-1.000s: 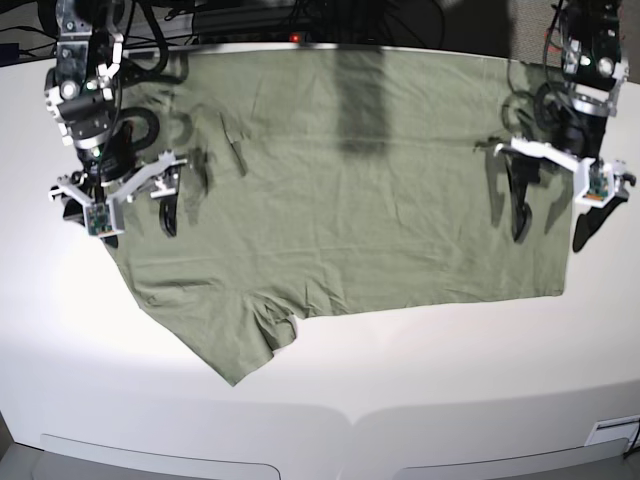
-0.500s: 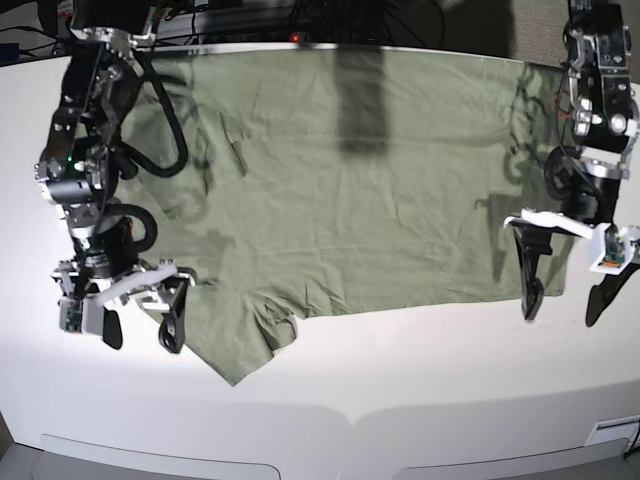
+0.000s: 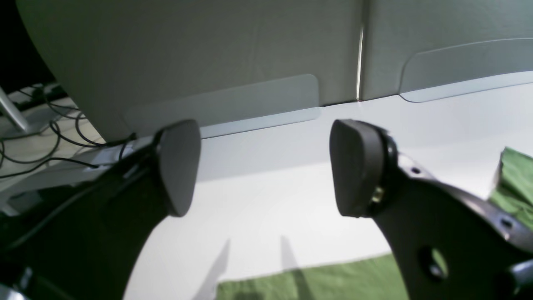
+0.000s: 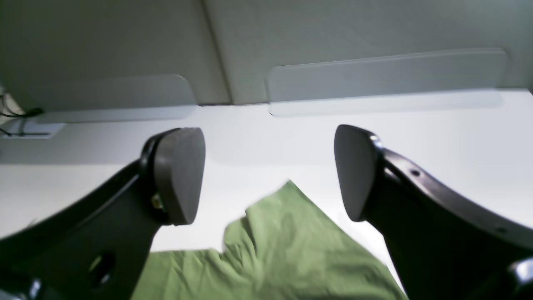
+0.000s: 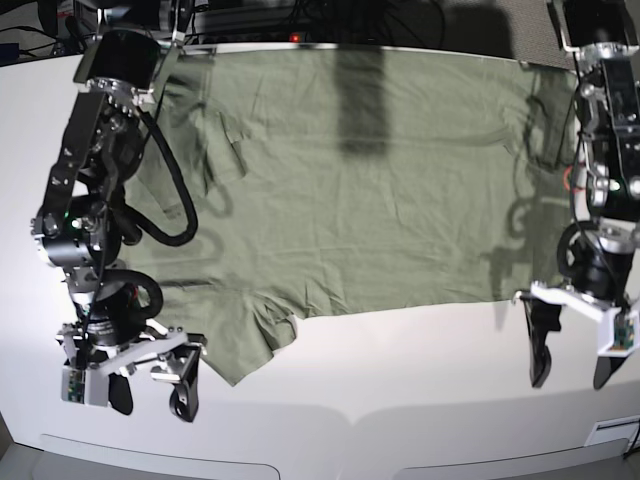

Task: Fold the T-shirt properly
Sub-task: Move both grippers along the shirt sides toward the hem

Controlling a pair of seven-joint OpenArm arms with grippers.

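**Both grippers released at the near hem; first fold already made**

I find the plain sage-green short-sleeved cotton T-shirt (image 5: 350, 180) lying on the white table (image 5: 400, 380), its far side and sleeve already folded in over the body, with one short sleeve (image 5: 245, 345) jutting toward the near edge.

The right gripper (image 5: 150, 390) stands released, jaws wide apart and holding nothing. In its wrist view the sleeve (image 4: 283, 246) lies ahead of and below the gap between the dark oval pads (image 4: 179, 175), apart from them, with bare table beyond. From the base view the gripper sits just to the side of the sleeve's tip, nearer the table's front edge.

The left gripper (image 5: 570, 350) is likewise released and empty. Its wrist view shows the shirt's hem edge (image 3: 316, 283) below the pads (image 3: 358, 166) and a further corner of cloth (image 3: 516, 183) off to one side; only bare table lies between the fingers.

My judgement: the step in hand is positioning for the next grasp along the near edge. The next move calls for each gripper to descend onto the cloth edge closest to it, pinch a single clean layer, and lift both sides together. The sleeve is bunched, so I would expect the right grasp to need care to avoid catching a double layer.
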